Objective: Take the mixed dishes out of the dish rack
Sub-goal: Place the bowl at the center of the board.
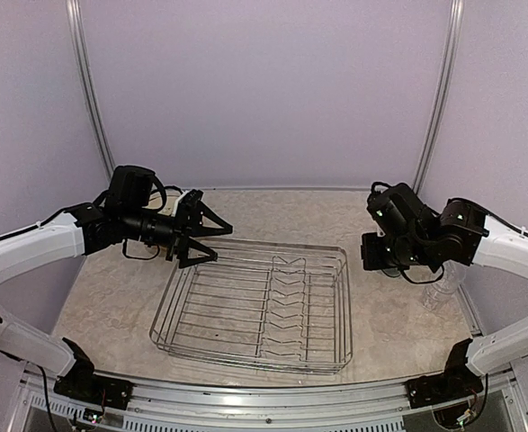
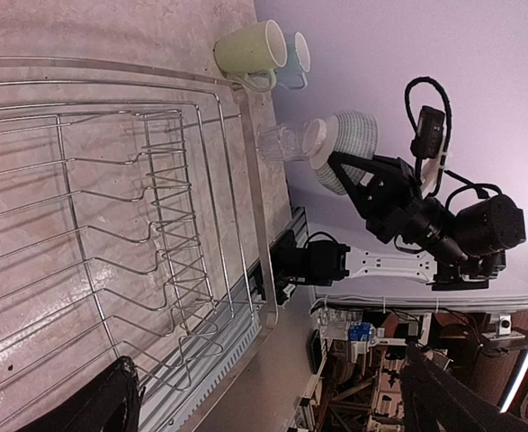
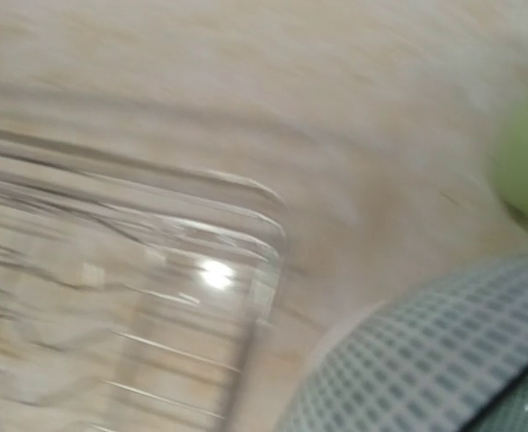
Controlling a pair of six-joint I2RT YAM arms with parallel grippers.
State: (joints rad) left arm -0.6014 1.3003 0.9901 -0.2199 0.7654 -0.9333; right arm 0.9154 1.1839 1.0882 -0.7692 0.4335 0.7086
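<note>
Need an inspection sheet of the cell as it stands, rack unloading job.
Surface: beige marble-look table, no spills seen.
Job's things: dish rack empty; pale green mug, light blue mug and clear glass on the table right of it; dotted bowl in the right hand.
Clutter: nothing seen.
Hands: left hand open, empty, above the rack's far left corner; right hand shut on the dotted bowl.
Cables: black loops at the wrists, none seen snagged.
Surroundings: plain lilac walls.
</note>
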